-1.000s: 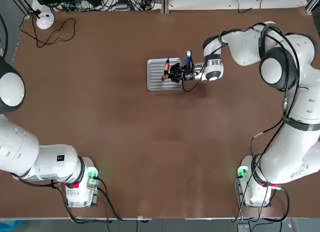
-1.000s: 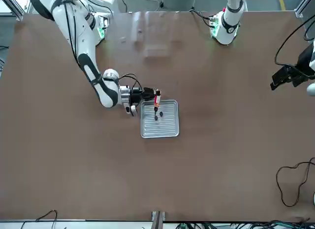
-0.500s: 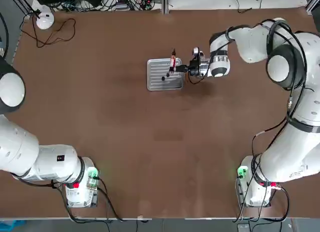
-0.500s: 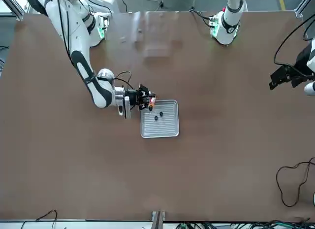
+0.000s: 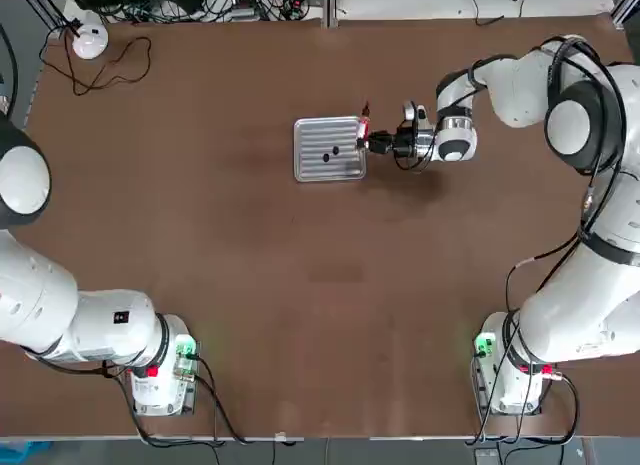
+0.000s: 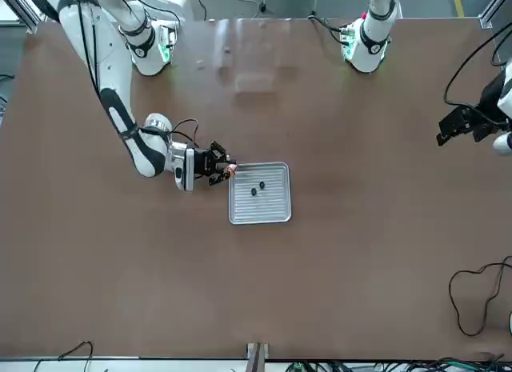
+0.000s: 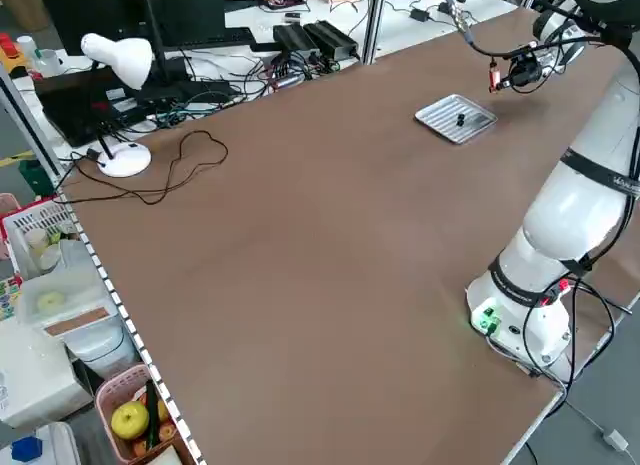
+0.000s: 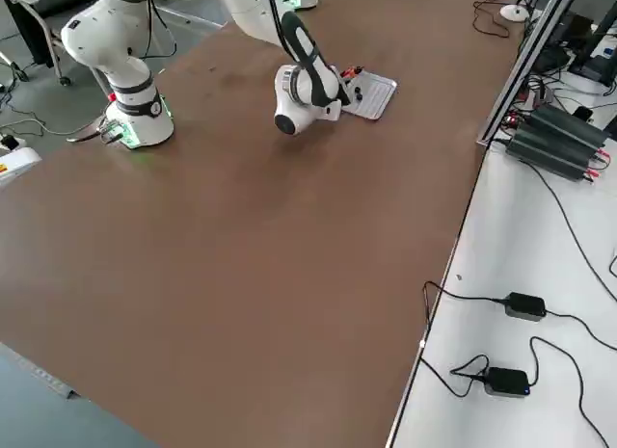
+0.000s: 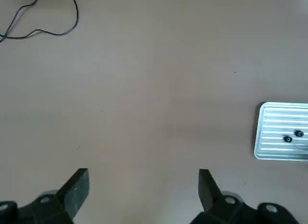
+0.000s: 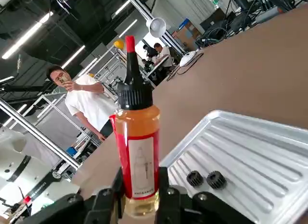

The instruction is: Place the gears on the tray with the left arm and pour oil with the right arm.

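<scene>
Since the earlier frames the right gripper [image 5: 372,142] has been drawn back from above the tray [image 5: 310,163] to just off its 3 o'clock edge in the top view, and the oil bottle [image 5: 364,126], previously tipped over the ribbed surface, is now carried clear of it. The bottle [image 10: 137,137] is clamped low on its body between the closed fingers [image 10: 166,188] and is seen roughly upright in the right wrist view, red tip uppermost. The two gears [image 5: 331,154] are left lying close together on the tray, near its middle; they [image 10: 206,178] are seen side by side in a groove. The tray itself has not been shifted.

The left gripper [image 9: 143,192] is held well away, high over bare table, its fingers [image 9: 77,185] spread wide with nothing between them; in the front view it [image 6: 460,128] is found at the 3 o'clock edge.

The brown table [image 5: 300,285] is otherwise bare apart from a white desk lamp [image 5: 88,40] and its cable at 11 o'clock in the top view. Cables and power units are strewn along the far bench [image 7: 300,40]. A person in a white shirt [image 10: 89,106] is seen standing behind the table in the right wrist view.

The left arm's upper links are cut off by the top view's edge.
</scene>
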Robot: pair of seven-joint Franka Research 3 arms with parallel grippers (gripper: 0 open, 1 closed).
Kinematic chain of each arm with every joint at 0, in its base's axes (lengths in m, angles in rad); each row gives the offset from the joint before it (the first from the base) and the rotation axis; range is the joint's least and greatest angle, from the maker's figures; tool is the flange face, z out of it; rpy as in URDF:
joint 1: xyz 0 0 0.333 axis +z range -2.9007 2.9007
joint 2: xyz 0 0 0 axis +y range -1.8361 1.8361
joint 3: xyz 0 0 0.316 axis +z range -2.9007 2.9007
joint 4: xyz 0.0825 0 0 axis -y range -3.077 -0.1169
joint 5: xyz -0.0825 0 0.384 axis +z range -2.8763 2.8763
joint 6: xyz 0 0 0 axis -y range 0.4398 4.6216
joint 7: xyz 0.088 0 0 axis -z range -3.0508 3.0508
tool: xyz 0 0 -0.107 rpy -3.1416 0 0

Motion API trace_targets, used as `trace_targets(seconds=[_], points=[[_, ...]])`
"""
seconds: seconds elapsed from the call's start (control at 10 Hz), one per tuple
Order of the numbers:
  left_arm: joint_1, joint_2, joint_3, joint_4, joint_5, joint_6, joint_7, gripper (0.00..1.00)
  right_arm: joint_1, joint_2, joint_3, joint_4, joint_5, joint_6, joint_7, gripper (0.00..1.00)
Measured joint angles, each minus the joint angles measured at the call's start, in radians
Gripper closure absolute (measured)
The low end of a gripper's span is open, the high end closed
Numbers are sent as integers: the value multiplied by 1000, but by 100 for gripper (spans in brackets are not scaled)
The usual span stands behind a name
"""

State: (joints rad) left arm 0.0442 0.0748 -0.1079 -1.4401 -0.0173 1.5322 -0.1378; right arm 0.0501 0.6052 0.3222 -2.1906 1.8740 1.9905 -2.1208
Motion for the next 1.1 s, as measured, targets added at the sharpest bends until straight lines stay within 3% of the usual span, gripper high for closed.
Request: trace_targets(seconds=[0.3, 0.9, 1.1], points=[[1, 1, 0, 0, 0, 0, 0, 0, -124, -4, -2, -33, -144, -49, -73, 70], [-1, 7, 0, 0, 0, 1, 0, 0, -494, -33, -7, -59, -615, -169, -177, 70], [-1, 8, 0, 0, 0, 1, 0, 0, -606, -33, -8, -65, -727, -181, -242, 70]])
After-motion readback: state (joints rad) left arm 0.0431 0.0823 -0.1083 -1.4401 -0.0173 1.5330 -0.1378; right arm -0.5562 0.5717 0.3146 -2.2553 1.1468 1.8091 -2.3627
